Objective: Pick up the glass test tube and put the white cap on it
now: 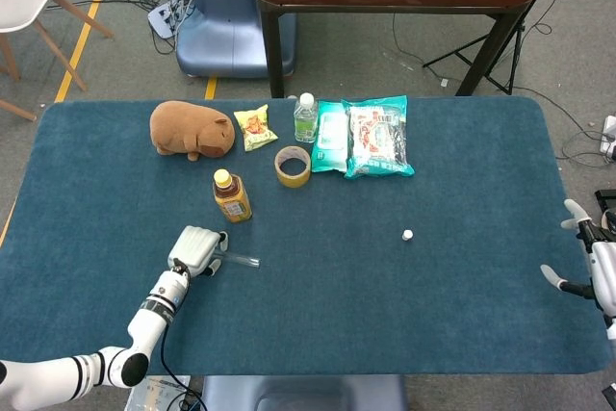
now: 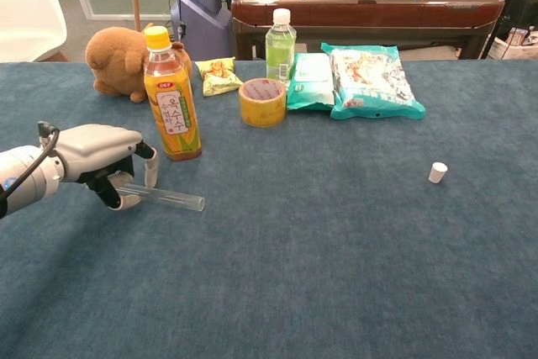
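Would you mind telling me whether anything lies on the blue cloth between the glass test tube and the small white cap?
Nothing visible does: bare blue cloth separates the clear glass test tube, under the left hand, from the small white cap.

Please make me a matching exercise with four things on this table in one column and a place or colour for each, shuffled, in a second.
Things:
1. glass test tube
2. white cap
3. tape roll
4. plush toy

Places and colours:
A. brown, at the far left of the back row
B. lying flat at the left hand
C. yellow, in front of the green bottle
D. alone on the right side

Pairs: 1-B, 2-D, 3-C, 4-A
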Motion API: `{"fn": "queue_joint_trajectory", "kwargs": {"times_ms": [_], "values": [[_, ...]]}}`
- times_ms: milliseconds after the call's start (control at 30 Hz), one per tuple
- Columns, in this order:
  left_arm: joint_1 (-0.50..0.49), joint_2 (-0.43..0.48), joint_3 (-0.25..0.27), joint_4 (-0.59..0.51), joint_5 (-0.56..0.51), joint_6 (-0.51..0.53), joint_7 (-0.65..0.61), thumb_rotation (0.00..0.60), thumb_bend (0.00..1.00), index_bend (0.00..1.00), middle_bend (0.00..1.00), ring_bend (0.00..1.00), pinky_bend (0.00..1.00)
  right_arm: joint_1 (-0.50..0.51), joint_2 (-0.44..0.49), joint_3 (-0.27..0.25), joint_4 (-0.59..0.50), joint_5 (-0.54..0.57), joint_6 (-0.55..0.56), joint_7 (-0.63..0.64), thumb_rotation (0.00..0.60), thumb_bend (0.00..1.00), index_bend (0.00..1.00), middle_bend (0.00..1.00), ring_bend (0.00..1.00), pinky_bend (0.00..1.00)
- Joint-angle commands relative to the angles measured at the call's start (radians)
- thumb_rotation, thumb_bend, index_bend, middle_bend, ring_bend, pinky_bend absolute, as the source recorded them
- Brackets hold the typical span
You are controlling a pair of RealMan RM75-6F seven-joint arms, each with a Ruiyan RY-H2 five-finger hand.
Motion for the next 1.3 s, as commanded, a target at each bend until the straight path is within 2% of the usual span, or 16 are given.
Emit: {"fn": "queue_joint_trajectory", "kwargs": {"times_ms": [33,667,833,967,1133,1300], "values": [[0.0,0.0,0.001,0.002,-0.003,-0.003,-0.001,0.6,0.33,0.47,0.91,0.95,1.0,-0.001,0.001,0.0,-0.001,0.001,0.0,-0.001,0.6,0.19,0.08,0.31,0.35,0.07],[0.005,-0.013,0.003,0.021,0.011,-0.005,-0.027,0.6,0.33,0.54,0.93,0.96,1.0,-0.005,0.004,0.002,-0.011,0.006,0.003,-0.008,0.6,0.19,0.08,0.32,0.35,0.07],[0.014,-0.016,-0.009,0.026,0.014,-0.01,-0.08,0.6,0.33,0.55,0.96,0.98,1.0,-0.004,0.005,0.002,-0.014,0.004,0.004,-0.014,0.6,0.19,0.08,0.32,0.36,0.08],[0.026,0.015,-0.023,-0.002,0.022,-0.027,-0.159,0.6,0.33,0.56,0.96,0.99,1.0,-0.004,0.007,0.003,-0.021,0.001,0.009,-0.025,0.6,0.19,0.11,0.33,0.37,0.1],[0.052,0.084,-0.04,-0.067,0.055,-0.032,-0.277,0.6,0.33,0.57,0.96,0.99,1.0,0.001,0.004,0.011,-0.027,-0.003,0.019,-0.043,0.6,0.19,0.13,0.36,0.39,0.17],[0.088,0.162,-0.055,-0.136,0.089,-0.021,-0.401,0.6,0.33,0.58,0.97,0.99,1.0,0.019,-0.007,0.022,-0.037,-0.002,0.015,-0.088,0.6,0.19,0.18,0.42,0.46,0.37]]}}
